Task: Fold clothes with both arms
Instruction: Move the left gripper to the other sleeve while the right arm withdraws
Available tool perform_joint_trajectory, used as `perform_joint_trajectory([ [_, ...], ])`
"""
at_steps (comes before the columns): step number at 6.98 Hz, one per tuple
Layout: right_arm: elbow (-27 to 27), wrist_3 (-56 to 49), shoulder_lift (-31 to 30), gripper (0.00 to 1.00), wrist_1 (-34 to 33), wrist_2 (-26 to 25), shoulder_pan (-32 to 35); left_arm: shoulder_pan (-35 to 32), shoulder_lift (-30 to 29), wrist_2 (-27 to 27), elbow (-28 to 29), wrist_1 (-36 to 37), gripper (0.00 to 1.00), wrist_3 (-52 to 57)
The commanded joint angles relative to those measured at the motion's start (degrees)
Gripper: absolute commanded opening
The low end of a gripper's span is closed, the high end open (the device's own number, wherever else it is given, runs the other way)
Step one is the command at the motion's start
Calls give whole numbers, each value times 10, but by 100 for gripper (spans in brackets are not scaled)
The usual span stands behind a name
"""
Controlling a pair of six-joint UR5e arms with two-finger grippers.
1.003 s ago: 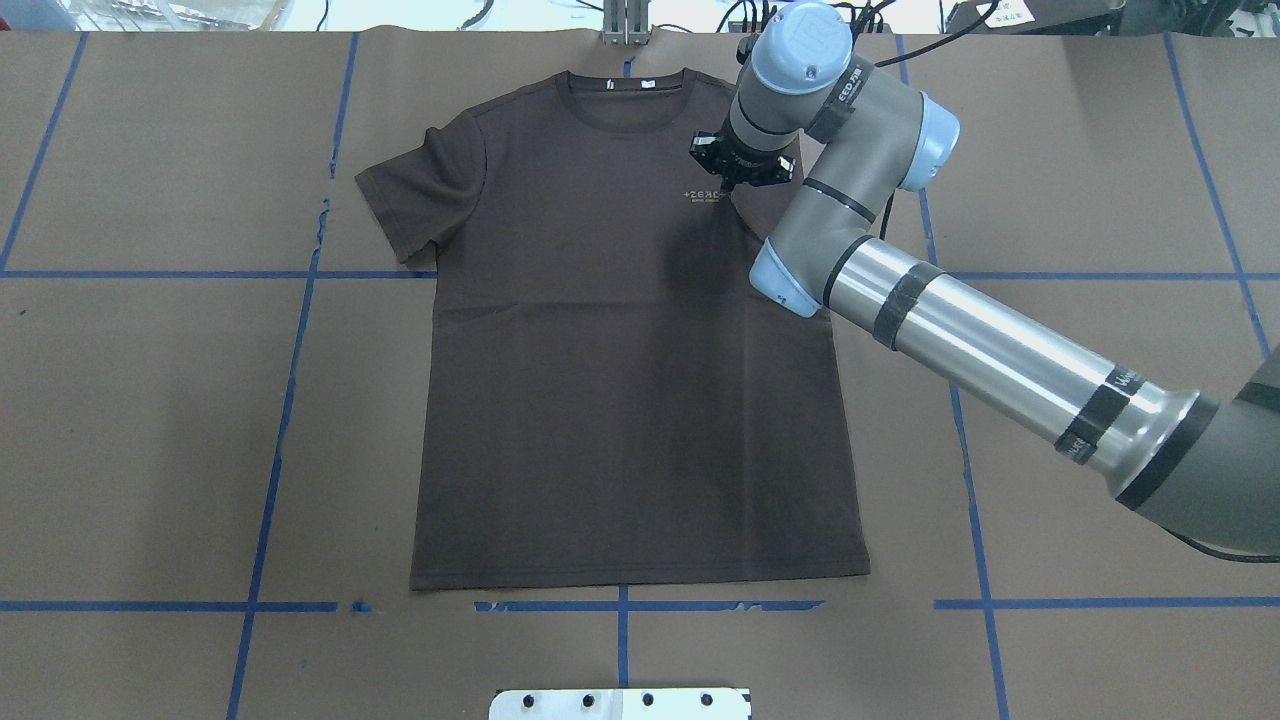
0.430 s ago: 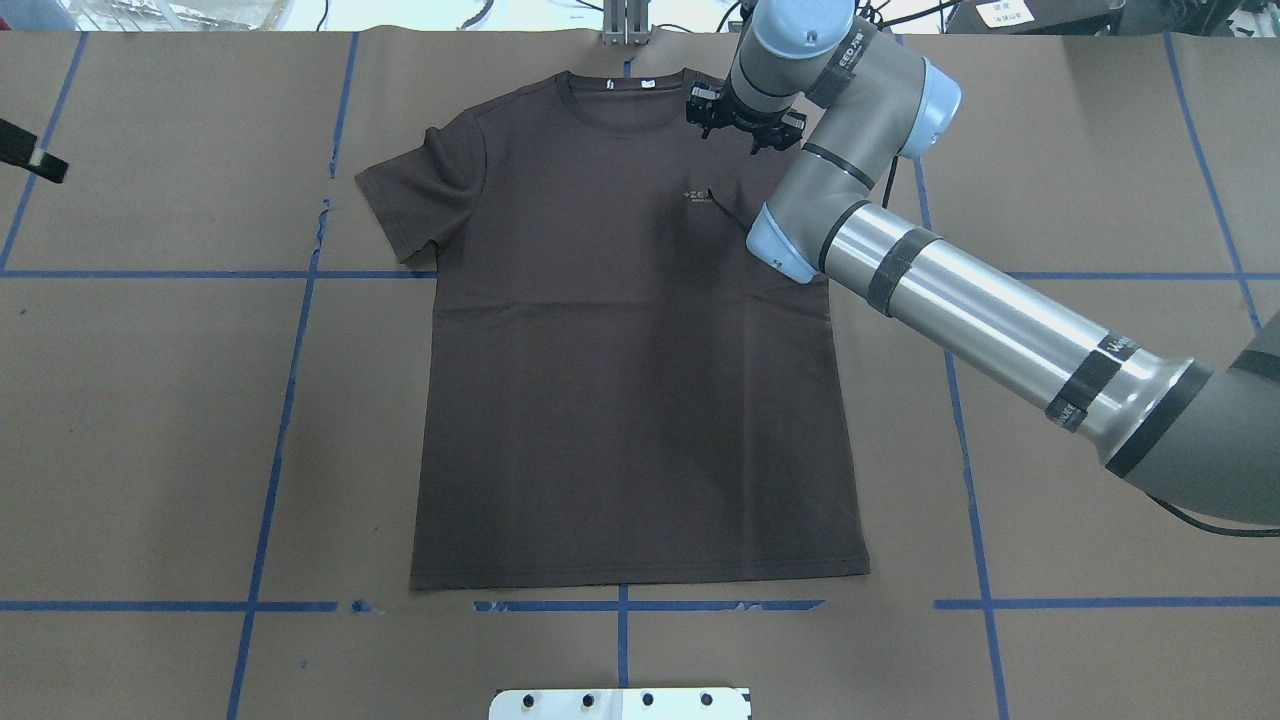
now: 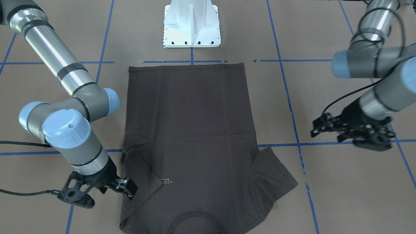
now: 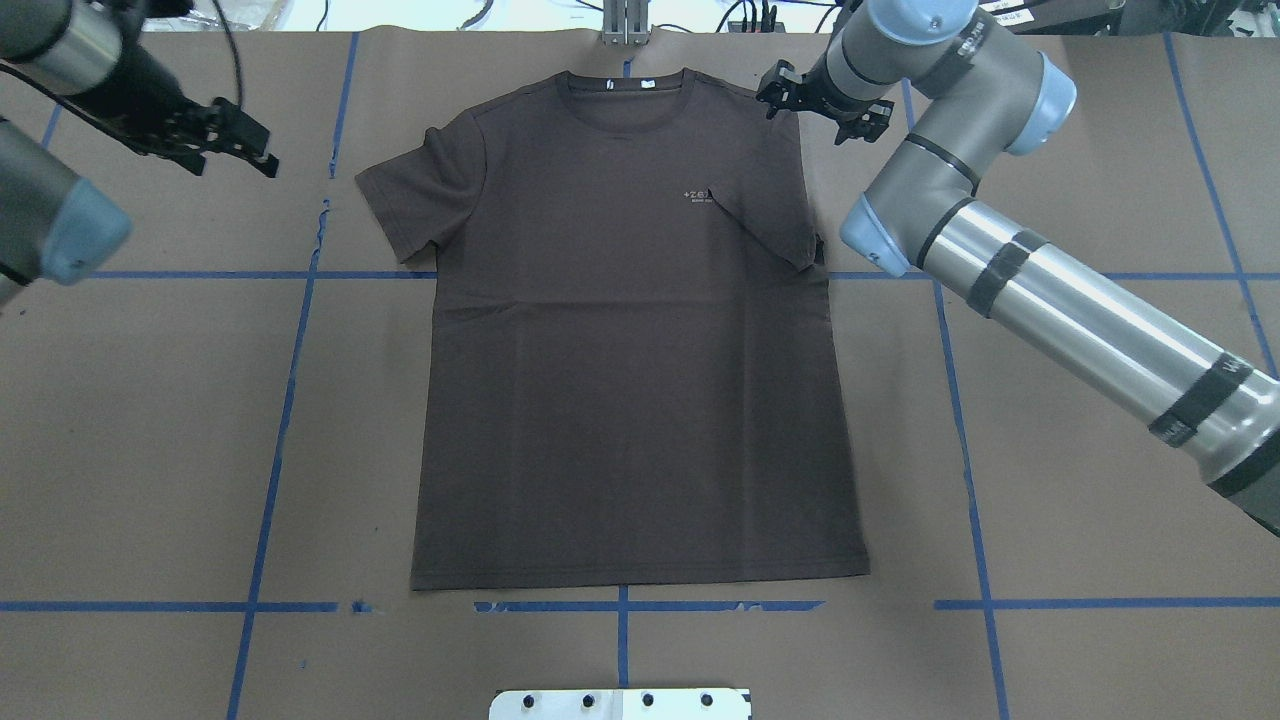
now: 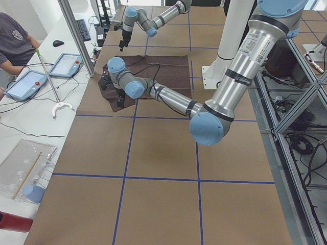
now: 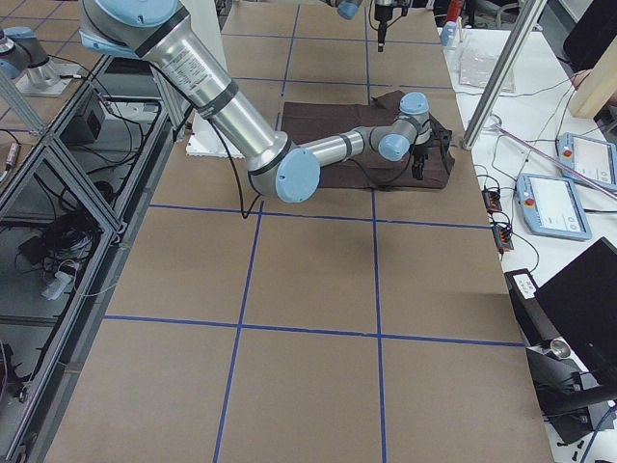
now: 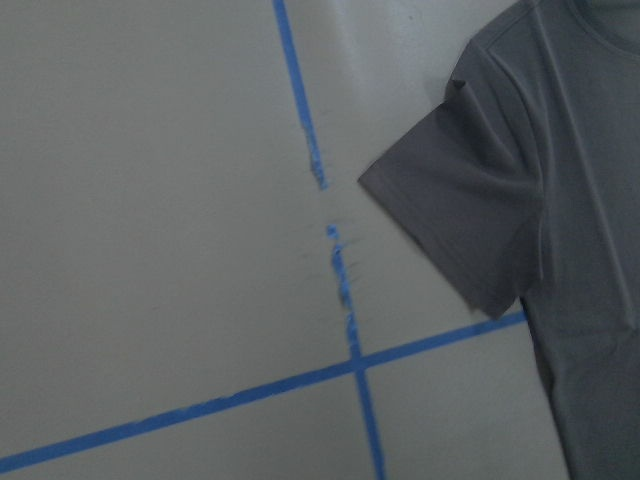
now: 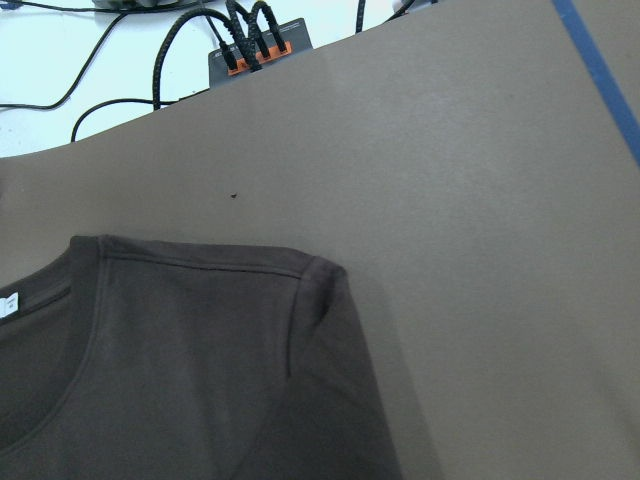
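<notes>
Right claw (image 4: 822,108) and left claw (image 4: 250,148) are both seen spread and empty above the bench (image 4: 1100,150). T-shirt (image 4: 620,400) is laid flat mid-bench, collar far from the robot, the sleeve near the right claw folded in over part of the logo (image 4: 698,194); left claw is placed well apart from the other sleeve.
</notes>
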Motion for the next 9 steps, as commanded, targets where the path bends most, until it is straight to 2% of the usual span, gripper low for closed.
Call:
perform_joint_trajectory([
  [1, 85, -7, -78, 100, -2, 84, 46, 51, -75, 66, 163, -152, 96, -129],
  [2, 103, -28, -98, 100, -2, 114, 65, 61, -99, 88, 202, -160, 95, -133],
  [3, 122, -42, -117, 100, -3, 120, 73, 74, -100, 123, 209, -160, 90, -133],
  [5, 124, -45, -121, 100, -2, 120, 74, 75, -108, 146, 237, -165, 81, -131],
  [7, 125, -46, -127, 100, 0, 119, 73, 75, -129, 156, 288, -205, 73, -131],
  [9, 125, -46, -127, 100, 0, 119, 73, 75, -134, 156, 297, -207, 66, -131],
])
